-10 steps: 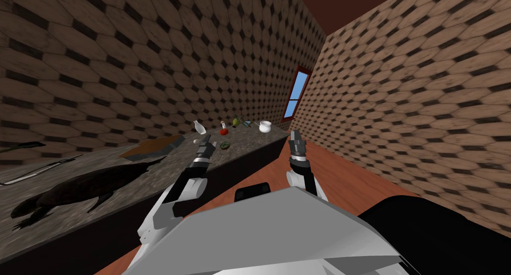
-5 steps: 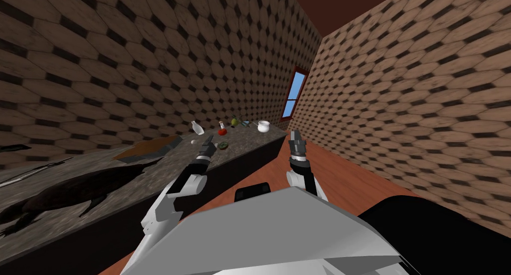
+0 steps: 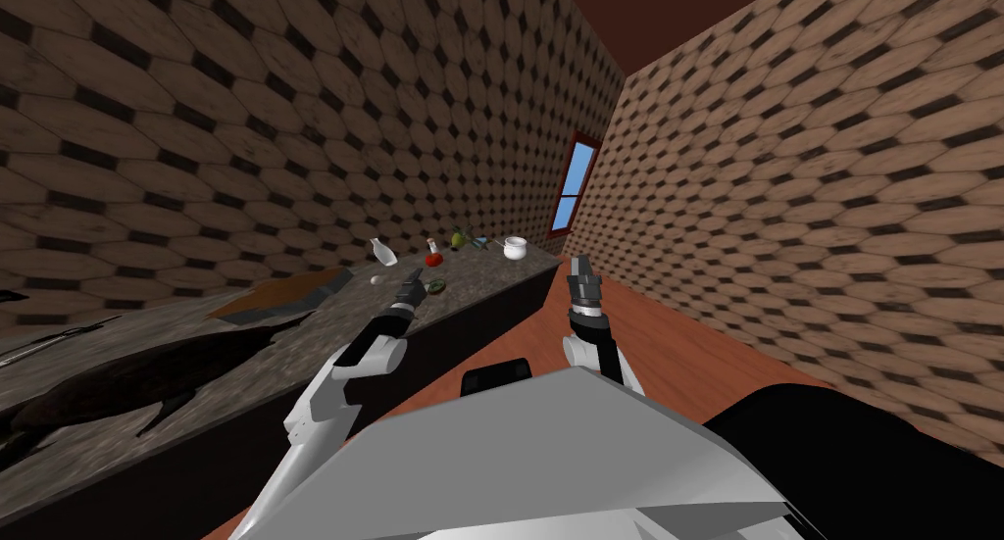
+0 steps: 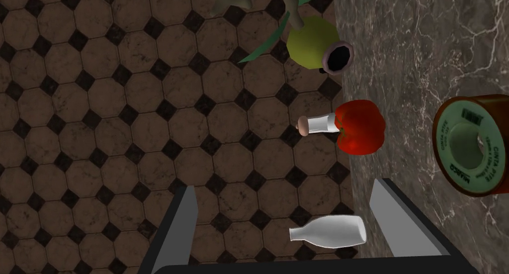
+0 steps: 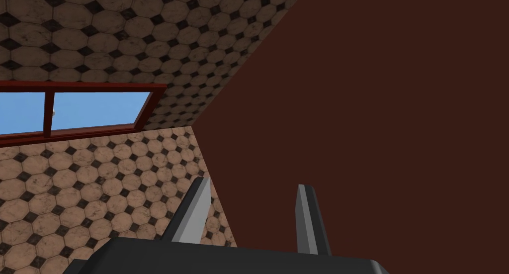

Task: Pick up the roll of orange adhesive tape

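Observation:
The tape roll (image 4: pixel 469 146) lies on the marbled counter (image 4: pixel 422 47), showing a pale green printed face and an orange-brown rim. In the left wrist view it sits just outside one of my left gripper's fingers (image 4: pixel 397 216). My left gripper (image 4: pixel 283 186) is open with nothing held. In the head view the tape (image 3: pixel 438 285) is small, just right of the left gripper (image 3: pixel 416 277) over the counter. My right gripper (image 3: pixel 580 262) hangs over the floor beside the counter. Its fingers (image 5: pixel 199 206) stand apart with nothing between them.
Beyond the left gripper lie a white bottle (image 4: pixel 328 232), a red object with a white neck (image 4: pixel 360 127) and an olive vase (image 4: pixel 315 47). A white pot (image 3: pixel 515 248), a brown board (image 3: pixel 284 294) and a dark animal shape (image 3: pixel 147 377) also sit on the counter (image 3: pixel 324 328).
My left arm has reached forward over the counter, closer to the tape and the red object. My head view has drifted slightly. The right arm has not moved.

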You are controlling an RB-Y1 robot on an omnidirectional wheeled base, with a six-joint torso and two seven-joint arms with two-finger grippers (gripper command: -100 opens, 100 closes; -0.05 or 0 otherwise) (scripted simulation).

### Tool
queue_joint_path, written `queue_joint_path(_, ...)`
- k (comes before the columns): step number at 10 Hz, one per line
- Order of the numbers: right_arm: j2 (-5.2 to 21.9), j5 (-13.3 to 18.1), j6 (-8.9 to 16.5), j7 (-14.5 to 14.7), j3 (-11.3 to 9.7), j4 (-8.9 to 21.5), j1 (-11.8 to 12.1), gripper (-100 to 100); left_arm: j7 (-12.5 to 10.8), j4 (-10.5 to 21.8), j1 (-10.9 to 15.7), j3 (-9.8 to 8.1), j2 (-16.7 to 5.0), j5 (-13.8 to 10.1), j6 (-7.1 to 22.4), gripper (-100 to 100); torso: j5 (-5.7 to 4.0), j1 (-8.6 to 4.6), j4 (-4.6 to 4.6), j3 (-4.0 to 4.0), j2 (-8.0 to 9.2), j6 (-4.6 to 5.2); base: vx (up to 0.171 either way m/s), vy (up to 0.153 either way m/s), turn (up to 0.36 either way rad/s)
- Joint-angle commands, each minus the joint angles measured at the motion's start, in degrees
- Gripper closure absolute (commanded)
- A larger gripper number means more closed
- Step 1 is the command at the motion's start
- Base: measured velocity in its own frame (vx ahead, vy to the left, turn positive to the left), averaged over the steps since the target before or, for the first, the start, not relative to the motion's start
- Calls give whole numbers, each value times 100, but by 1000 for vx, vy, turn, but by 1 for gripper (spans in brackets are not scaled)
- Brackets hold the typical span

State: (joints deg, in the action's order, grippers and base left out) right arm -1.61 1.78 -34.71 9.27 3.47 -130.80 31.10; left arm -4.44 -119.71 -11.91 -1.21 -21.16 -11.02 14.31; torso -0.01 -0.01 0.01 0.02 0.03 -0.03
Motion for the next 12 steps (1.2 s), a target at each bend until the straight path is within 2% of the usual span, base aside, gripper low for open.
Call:
queue_joint_path(1, 0, 0, 0, 0, 0, 0, 0, 0, -69, 187, 197, -23, -81, -73, 286, -100, 0, 0, 0, 0, 0, 0, -12, -15, -77)
queue_joint_path(3, 0, 0, 0, 0, 0, 0, 0, 0, -69, 187, 197, -23, -81, -73, 589, -100, 0, -1, 0, 0, 1, 1, -11, -8, -33)
queue_joint_path(4, 0, 0, 0, 0, 0, 0, 0, 0, -69, 187, 197, -23, -81, -73, 628, -100, 0, 1, 0, 0, 0, 0, 0, 0, 0)
queue_joint_path(5, 0, 0, 0, 0, 0, 0, 0, 0, -145, 358, 390, -65, -167, -150, 857, -100, 1, 3, 0, -1, -2, 0, -12, -10, -136)
queue_joint_path(7, 0, 0, 0, 0, 0, 0, 0, 0, -145, 358, 390, -65, -167, -150, 1127, -100, 0, 0, 0, 0, 0, 0, -8, -7, -11)
queue_joint_path(8, 0, 0, 0, 0, 0, 0, 0, 0, -221, 537, 586, -119, -244, -221, 1319, -100, 0, 2, 0, 0, -1, -1, -10, -13, -105)
queue_joint_path(10, 0, 0, 0, 0, 0, 0, 0, 0, -221, 537, 586, -119, -244, -221, 1624, -100, 0, 1, 0, 0, 0, 0, -8, -4, -32)
queue_joint_path(11, 0, 0, 0, 0, 0, 0, 0, 0, -297, 720, 786, -183, -313, -285, 1797, -100, 1, 3, 0, -1, -1, -1, -11, -6, -103)
queue_joint_path(12, 0, 0, 0, 0, 0, 0, 0, 0, -297, 720, 786, -183, -313, -285, 1952, -100, 0, 2, 0, -1, -1, 3, -11, -2, -74)
